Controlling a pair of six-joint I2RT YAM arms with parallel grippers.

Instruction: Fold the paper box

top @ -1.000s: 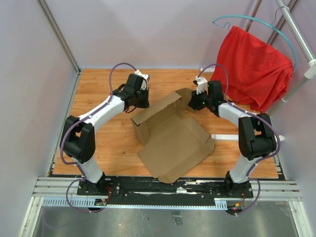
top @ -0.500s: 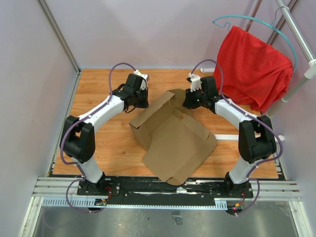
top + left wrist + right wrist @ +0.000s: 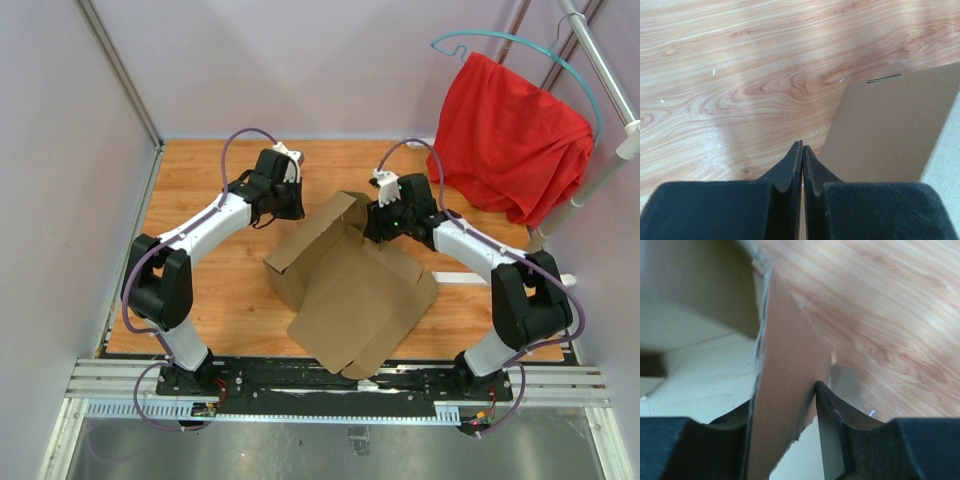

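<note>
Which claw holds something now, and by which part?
Neither: the right claw is opening, with the edge of one paper box flap loose between its fingers. The left claw is shut on nothing.

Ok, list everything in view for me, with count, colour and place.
paper box: 1, brown, mid-table, partly folded
red cloth: 1, red, on the hanger, far right
hanger: 1, teal, far right
white strip: 1, white, table's right side
table: 1, light wood, under the box
left arm, right arm: 2, white and black, near edge
left gripper: 1, black, shut, empty, beside the box
right gripper: 1, black, opening, a box flap between its fingers
</note>
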